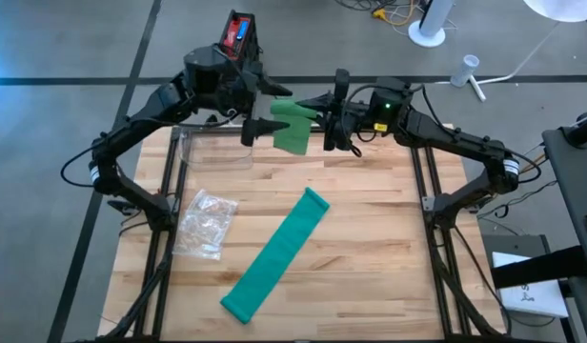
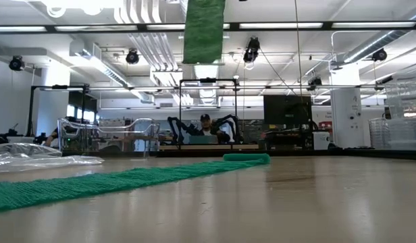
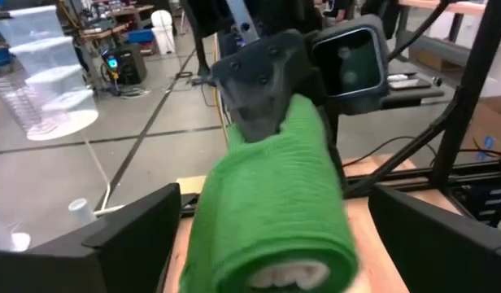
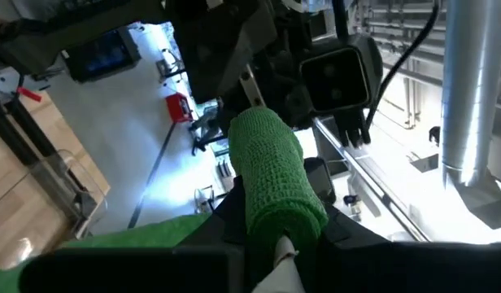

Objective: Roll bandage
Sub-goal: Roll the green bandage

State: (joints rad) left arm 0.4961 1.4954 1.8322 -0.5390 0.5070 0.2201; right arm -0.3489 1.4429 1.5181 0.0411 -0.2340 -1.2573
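green bandage (image 1: 295,129) roll, tail dangling

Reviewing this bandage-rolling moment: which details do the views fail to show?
- High view: where the right gripper meets the green bandage roll is hidden by the arms' dark bodies.
- Low view: both grippers are cut off by the top edge; only the hanging bandage tail shows.
- Left wrist view: the roll's near end is blurred and cut by the bottom edge.
- High view: the contents of the clear plastic wrapper are too small to tell.
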